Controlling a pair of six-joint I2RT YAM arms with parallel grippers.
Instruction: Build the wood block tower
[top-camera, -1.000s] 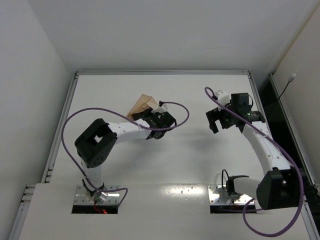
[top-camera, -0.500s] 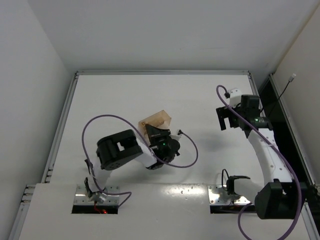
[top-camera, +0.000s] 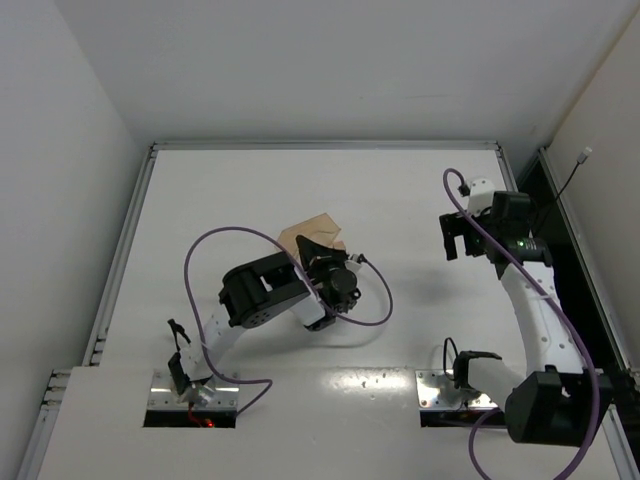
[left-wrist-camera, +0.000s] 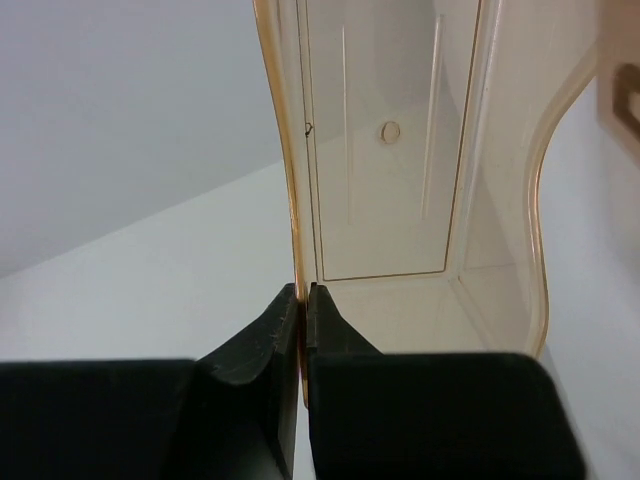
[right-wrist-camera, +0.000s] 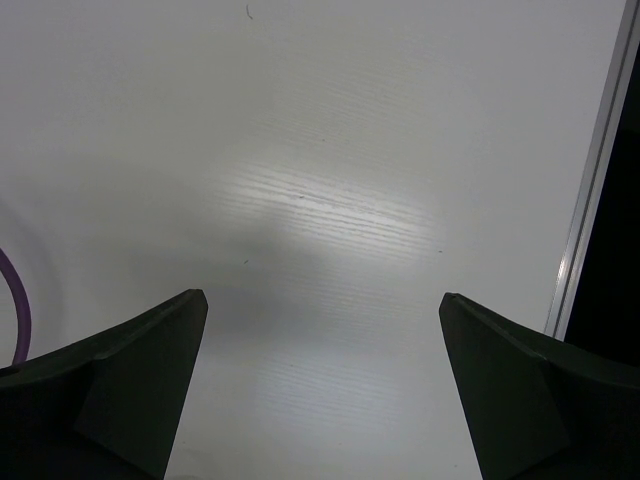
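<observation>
Wood block tower: I can't make it out. Left gripper (left-wrist-camera: 301, 303) pinches a translucent amber plastic tray (left-wrist-camera: 390, 210) by its wall; right gripper (right-wrist-camera: 320, 300) gapes wide.

Robotics lab test cell indicated. White-and-black jointed left robot arm (top-camera: 262, 292) and matching right robot arm (top-camera: 532, 305) are seen bolted to bare metal base plates (top-camera: 228, 381) set in cut-outs at near edge of flat white tabletop (top-camera: 400, 195). Tabletop is bordered by silver aluminium rails (top-camera: 325, 146) and closed in by plain white panel walls (top-camera: 300, 70) at left, back and right. Loose purple cables (top-camera: 207, 243) are looped along both arms. Views are taken from fixed overhead camera and from wrist-mounted cameras.
</observation>
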